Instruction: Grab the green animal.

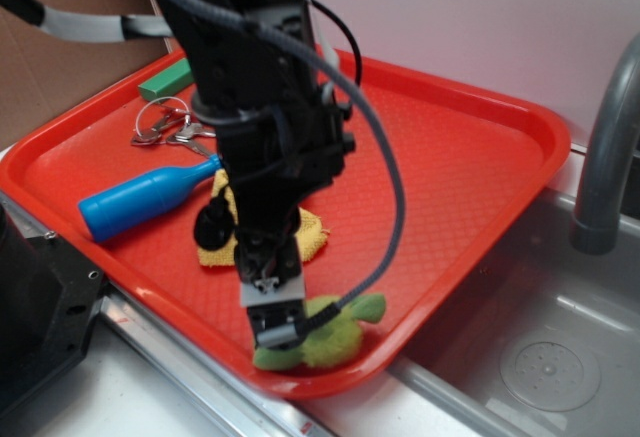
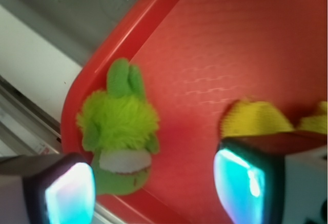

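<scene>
The green animal (image 1: 335,335) is a fuzzy lime-green plush with a pale patch. It lies at the front rim of the red tray (image 1: 470,147). In the wrist view the green animal (image 2: 119,126) lies near the left finger, inside the tray's corner (image 2: 82,80). My gripper (image 1: 275,317) hangs just above the plush's left end, partly hiding it. In the wrist view my gripper (image 2: 156,190) is open, its two fingers wide apart, nothing held. The plush lies between them, closer to the left one.
A yellow cloth (image 1: 310,232) lies behind the gripper, also in the wrist view (image 2: 256,119). A blue bottle (image 1: 145,200), metal keys (image 1: 165,127) and a dark green block (image 1: 165,82) lie at the tray's left. A sink (image 1: 540,347) and grey faucet (image 1: 610,137) are right.
</scene>
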